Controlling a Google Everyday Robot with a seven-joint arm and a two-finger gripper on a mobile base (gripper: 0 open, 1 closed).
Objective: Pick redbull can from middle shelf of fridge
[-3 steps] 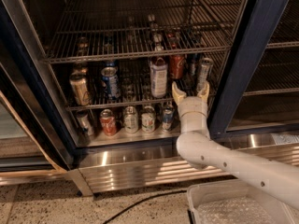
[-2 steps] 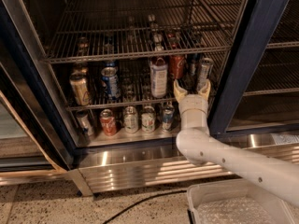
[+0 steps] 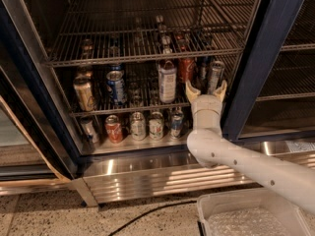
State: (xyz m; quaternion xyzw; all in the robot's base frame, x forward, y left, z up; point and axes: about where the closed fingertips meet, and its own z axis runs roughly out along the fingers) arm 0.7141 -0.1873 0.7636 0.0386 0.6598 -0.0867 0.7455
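The redbull can [image 3: 214,75], slim and silvery with a shiny top, stands at the right end of the middle shelf [image 3: 98,112], a wire rack in the fridge [image 3: 268,58]. A slim dark-blue can [image 3: 203,67] and a red can [image 3: 186,69] stand just left of it. My gripper [image 3: 206,89] is open right in front of the redbull can at shelf height. Its left fingertip [image 3: 190,89] and right fingertip [image 3: 222,87] straddle the can's lower part, not closed on it.
On the same rack stand a white-labelled bottle [image 3: 167,80], a wider blue can [image 3: 116,86] and a tan can [image 3: 84,93]. Several cans [image 3: 138,126] stand on the steel floor below. The dark blue door post is close on the right. A grey bin [image 3: 251,215] sits on the floor.
My gripper has edged slightly up and to the right, closer to the redbull can. It stays open. The cans have not moved.
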